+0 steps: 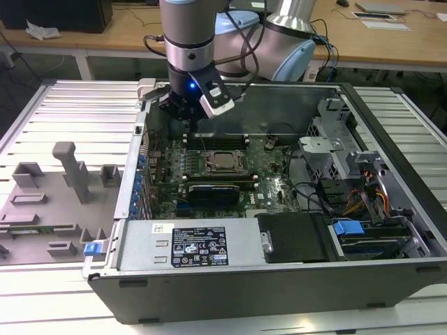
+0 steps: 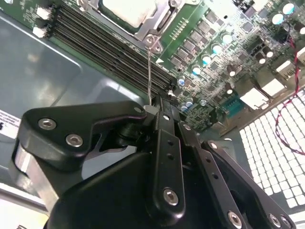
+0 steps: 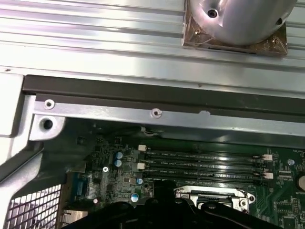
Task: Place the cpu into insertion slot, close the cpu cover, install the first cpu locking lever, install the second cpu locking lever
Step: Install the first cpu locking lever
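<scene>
Here the gripper (image 2: 156, 106), jaws together, pinches a thin locking lever (image 2: 149, 71) at the corner of the cpu cover (image 2: 153, 27).

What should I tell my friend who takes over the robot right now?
Gripper: the jaws look shut on the tip of a thin wire locking lever, over the memory slots.
Things: the cpu lies in the insertion slot, with the cpu cover down around it.
Done: cpu placed and cover closed, as far as it looks.
Left: this lever looks raised, not latched yet. I cannot tell the other lever's state.
</scene>
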